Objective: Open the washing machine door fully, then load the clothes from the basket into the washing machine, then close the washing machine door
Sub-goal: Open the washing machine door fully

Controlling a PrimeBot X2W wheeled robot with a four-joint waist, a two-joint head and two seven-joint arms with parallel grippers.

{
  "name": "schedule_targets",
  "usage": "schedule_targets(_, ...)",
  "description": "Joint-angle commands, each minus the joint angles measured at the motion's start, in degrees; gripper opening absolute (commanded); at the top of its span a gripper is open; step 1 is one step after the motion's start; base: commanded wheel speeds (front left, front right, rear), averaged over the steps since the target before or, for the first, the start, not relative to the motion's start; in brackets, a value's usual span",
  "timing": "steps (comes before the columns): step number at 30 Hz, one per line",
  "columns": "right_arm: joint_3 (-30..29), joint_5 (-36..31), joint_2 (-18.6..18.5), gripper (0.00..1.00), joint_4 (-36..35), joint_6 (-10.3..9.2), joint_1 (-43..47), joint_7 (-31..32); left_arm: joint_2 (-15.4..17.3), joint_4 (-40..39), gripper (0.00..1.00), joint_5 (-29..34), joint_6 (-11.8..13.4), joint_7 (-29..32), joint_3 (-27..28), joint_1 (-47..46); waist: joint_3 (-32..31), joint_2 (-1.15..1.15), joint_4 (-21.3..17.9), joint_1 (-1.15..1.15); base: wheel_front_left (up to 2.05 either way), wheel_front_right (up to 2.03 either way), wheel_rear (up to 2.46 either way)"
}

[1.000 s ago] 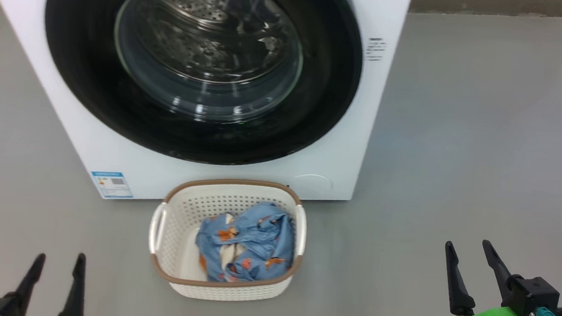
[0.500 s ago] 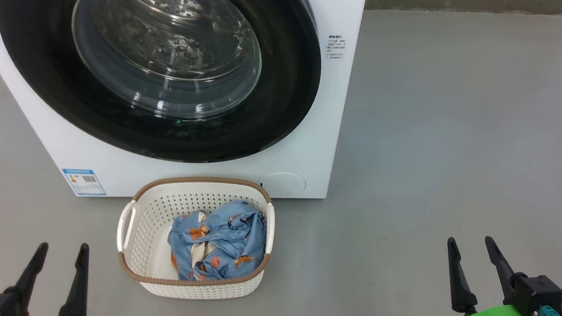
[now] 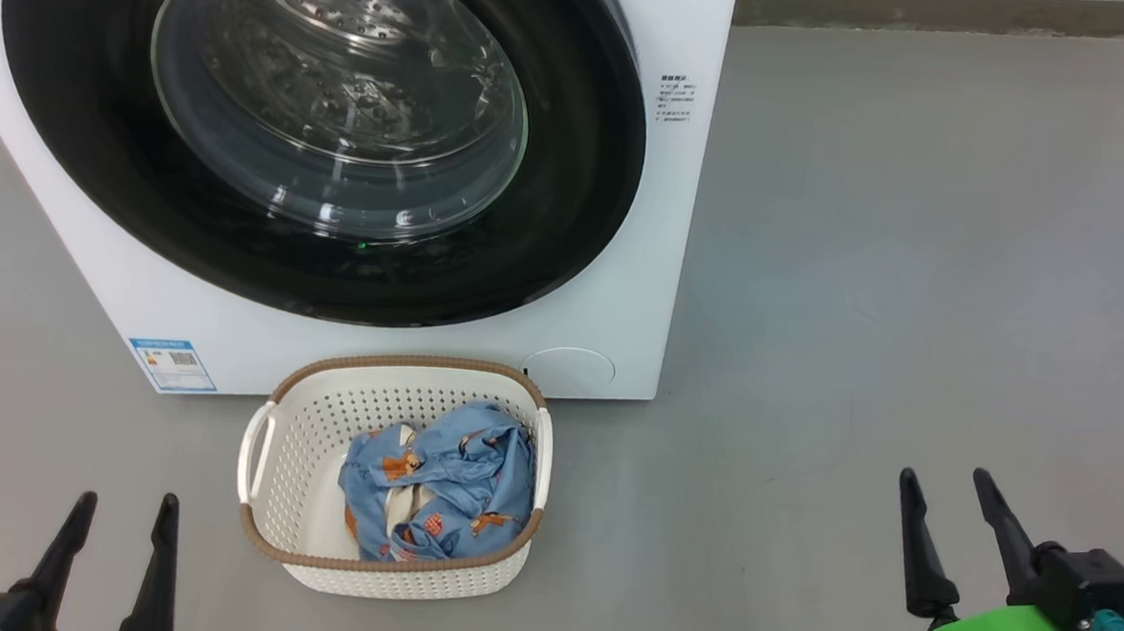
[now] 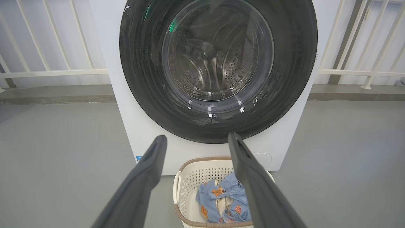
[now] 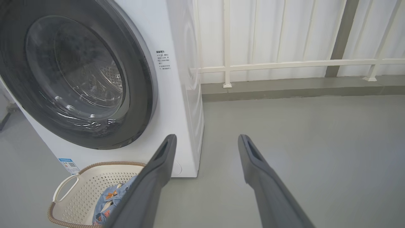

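2 grippers sit low in my head view: left gripper (image 3: 128, 498) and right gripper (image 3: 943, 474), both spread wide, empty. Glossy black-rimmed washing machine door (image 3: 571, 206) is shut on the boxy white washing machine (image 3: 200, 327); the perforated basket (image 3: 300, 455) just in front holds crumpled blue clothes (image 3: 448, 487). Left wrist view: fingers (image 4: 145, 171) frame door and basket. Right wrist view: white railing (image 5: 284, 65) behind, grey floor (image 5: 316, 142).

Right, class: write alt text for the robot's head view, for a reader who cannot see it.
A white washing machine, its round black-rimmed door shut, stands on a grey floor, with a cream basket of blue printed clothes in front. The left gripper and right gripper, both open and empty, show at the bottom corners.
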Motion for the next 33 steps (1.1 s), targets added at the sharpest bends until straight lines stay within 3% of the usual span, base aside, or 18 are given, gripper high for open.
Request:
schedule_targets(1, 1.3, 2.3, -0.4, 1.00, -1.9, -0.06, -3.0, -0.7, 1.1, -1.7, 1.00, 0.5, -0.2, -0.5, 2.2, -0.8, 0.2, 0.00, 0.1, 0.00, 0.00, 0.00, 0.00)
schedule_targets(9, 0.0, 15.3, -0.4, 1.00, -2.3, -0.06, -7.7, -0.7, 0.4, -2.7, 1.00, 0.0, -0.2, -0.5, 2.1, -0.1, 1.8, 0.00, 0.7, 0.00, 0.00, 0.00, 0.00)
schedule_targets(21, -0.6, 42.6, -0.4, 1.00, 4.3, -0.06, -18.4, -0.7, 1.0, -4.5, 1.00, -1.1, -0.2, -0.5, 1.8, -0.8, 5.5, 0.00, 2.2, 0.00, 0.00, 0.00, 0.00)
schedule_targets(22, -0.4, 45.4, -0.4, 0.89, 5.0, -0.06, -19.5, -0.7, 1.1, -4.6, 1.00, -1.3, -0.2, -0.5, 1.7, -1.0, 6.0, 0.00, 2.4, 0.00, 0.00, 0.00, 0.00)
schedule_targets(23, -0.2, 48.0, -0.4, 0.55, 5.8, -0.06, -20.7, -0.6, 1.2, -4.7, 1.00, -1.4, -0.2, -0.5, 1.6, -1.2, 6.5, 0.00, 2.6, 0.00, 0.00, 0.00, 0.00)
schedule_targets(24, -0.2, 50.4, -0.4, 0.34, 6.4, -0.06, -21.9, -0.4, 1.4, -4.8, 1.00, -1.6, -0.2, -0.5, 1.5, -1.4, 7.0, 0.00, 2.7, 0.00, 0.00, 0.00, 0.00)
schedule_targets(25, -0.1, 52.7, -0.4, 0.07, 7.0, -0.06, -23.1, 0.0, 1.6, -5.0, 1.00, -1.7, -0.2, -0.5, 1.5, -1.6, 7.6, 0.00, 2.9, 0.00, 0.00, 0.00, 0.00)
schedule_targets(26, -0.1, 54.1, -0.4, 0.00, 7.6, -0.06, -24.2, 0.6, 1.7, -5.2, 1.00, -1.8, -0.2, -0.5, 1.5, -1.9, 8.1, 0.00, 3.1, 0.00, 0.00, 0.00, 0.00)
schedule_targets(33, 0.3, 61.7, -0.4, 0.00, 10.5, -0.06, -30.8, 6.1, 2.7, -6.1, 1.00, -3.3, -0.2, -0.5, 1.3, -4.1, 12.0, 0.00, 4.6, 0.00, 0.00, 0.00, 0.00)
